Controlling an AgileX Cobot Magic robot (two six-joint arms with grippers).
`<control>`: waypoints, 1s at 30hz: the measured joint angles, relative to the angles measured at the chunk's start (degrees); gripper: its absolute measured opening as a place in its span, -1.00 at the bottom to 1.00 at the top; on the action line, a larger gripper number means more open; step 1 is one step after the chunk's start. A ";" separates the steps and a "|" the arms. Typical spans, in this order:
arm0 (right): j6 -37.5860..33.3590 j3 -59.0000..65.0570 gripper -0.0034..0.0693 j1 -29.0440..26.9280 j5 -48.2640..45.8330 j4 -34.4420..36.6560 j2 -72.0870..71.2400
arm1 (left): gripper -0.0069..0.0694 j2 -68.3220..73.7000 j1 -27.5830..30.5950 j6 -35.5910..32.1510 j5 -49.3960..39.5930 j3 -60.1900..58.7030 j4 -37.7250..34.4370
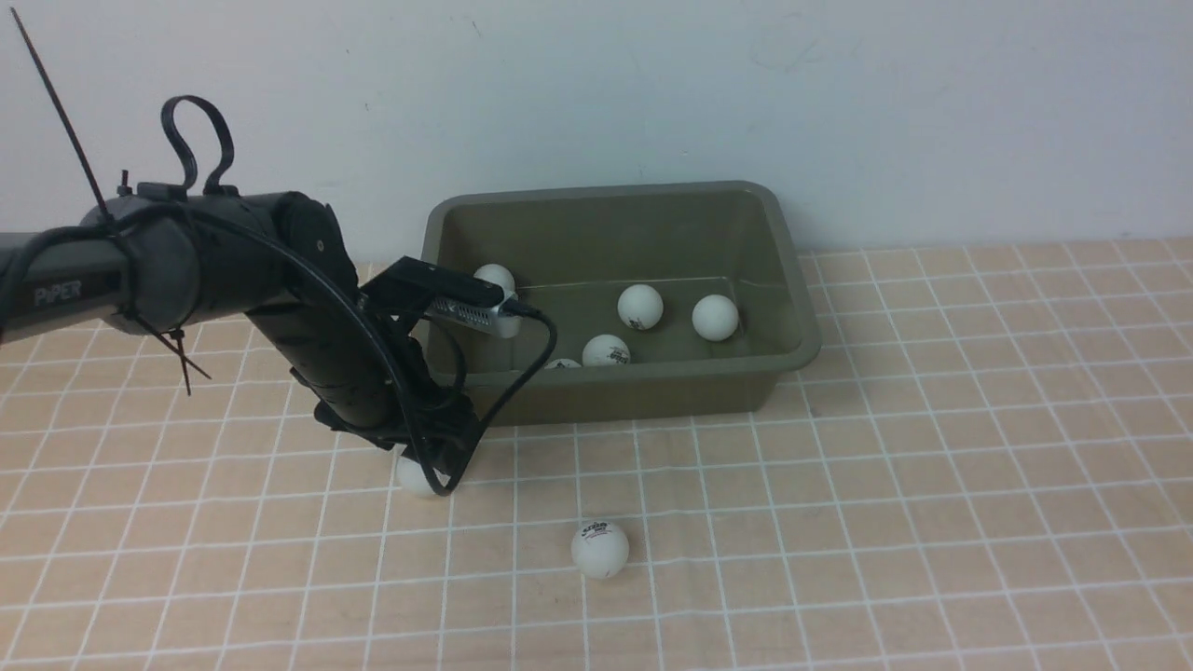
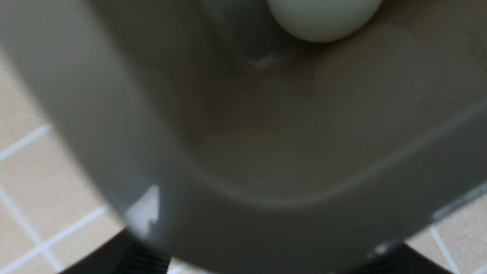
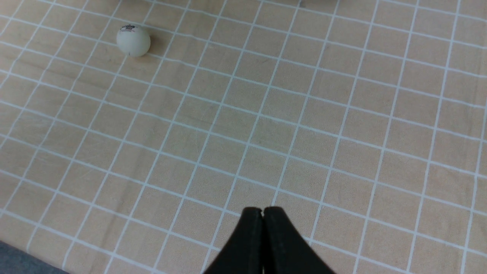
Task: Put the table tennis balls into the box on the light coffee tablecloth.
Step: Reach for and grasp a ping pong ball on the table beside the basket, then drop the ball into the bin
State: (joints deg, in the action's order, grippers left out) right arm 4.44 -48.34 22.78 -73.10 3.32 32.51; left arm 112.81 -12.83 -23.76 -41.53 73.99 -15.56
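Counts five table tennis balls (image 1: 640,307) inside the olive-green plastic tub (image 1: 615,375), apparently mostly done; leaves two on the light coffee tablecloth (image 1: 932,522), one by the left gripper (image 2: 266,262) (fingers spread). Has right gripper (image 3: 263,210) fingertips together.

White table tennis balls (image 1: 640,307), some dark-printed, lay both inside the upright, open olive-green box (image 1: 643,391) and in front of it on the flat, white-gridded light coffee tablecloth (image 1: 885,522) beneath.
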 joint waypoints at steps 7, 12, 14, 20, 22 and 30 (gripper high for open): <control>0.00 0.00 -0.96 0.00 0.00 0.00 0.00 | -0.01 1.18 0.00 0.05 -0.52 0.00 -0.57; 0.00 0.00 -0.96 0.00 0.00 0.00 0.00 | 0.00 1.18 0.00 0.80 -11.26 2.43 0.42; 0.00 0.00 -0.96 0.00 0.00 0.00 0.00 | 0.00 1.06 0.00 0.99 -17.40 5.21 0.86; 0.00 0.00 -0.96 0.00 -0.05 0.00 0.00 | 0.00 -0.81 -0.06 2.15 -27.30 18.53 0.17; 0.00 0.00 -0.96 0.00 -0.05 0.00 0.00 | 0.00 -1.19 -0.06 2.22 -27.49 22.79 -0.85; 0.00 0.00 -0.96 0.00 -0.05 0.00 0.00 | 0.00 2.61 -0.06 -0.94 -19.14 33.68 -7.19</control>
State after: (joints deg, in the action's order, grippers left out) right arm 4.44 -48.34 22.78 -73.16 3.32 32.51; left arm 115.42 -12.89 -24.70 -60.68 107.68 -22.75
